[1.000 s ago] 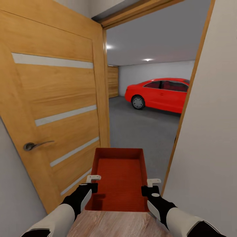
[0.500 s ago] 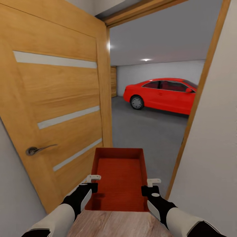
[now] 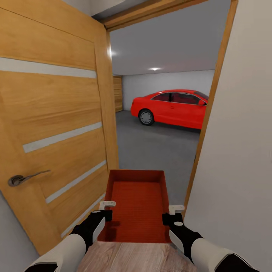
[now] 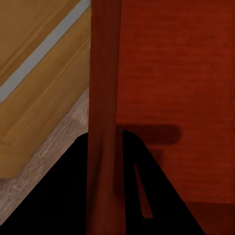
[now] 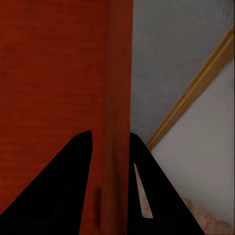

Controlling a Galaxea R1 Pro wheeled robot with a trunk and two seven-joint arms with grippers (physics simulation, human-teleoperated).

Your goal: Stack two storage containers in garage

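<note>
Storage container [image 3: 136,206], carried level between left gripper [image 3: 104,210] and right gripper [image 3: 170,213], each clamped on a side wall, at the open wooden door [image 3: 56,124]; view has swung rightward since a moment ago, garage floor [image 3: 155,151] and red car [image 3: 170,107] ahead: entry imminent.

dark grey garage floor [image 3: 158,147], red car [image 3: 170,107] parked on it

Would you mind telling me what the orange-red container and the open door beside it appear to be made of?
The container looks like matte plastic, though that is a guess: thin straight walls, uniform colour, finely ribbed bottom. The door looks like satin-finished wood or veneer: horizontal grain, pale inset strips, and a grey, metallic-looking lever handle.
</note>
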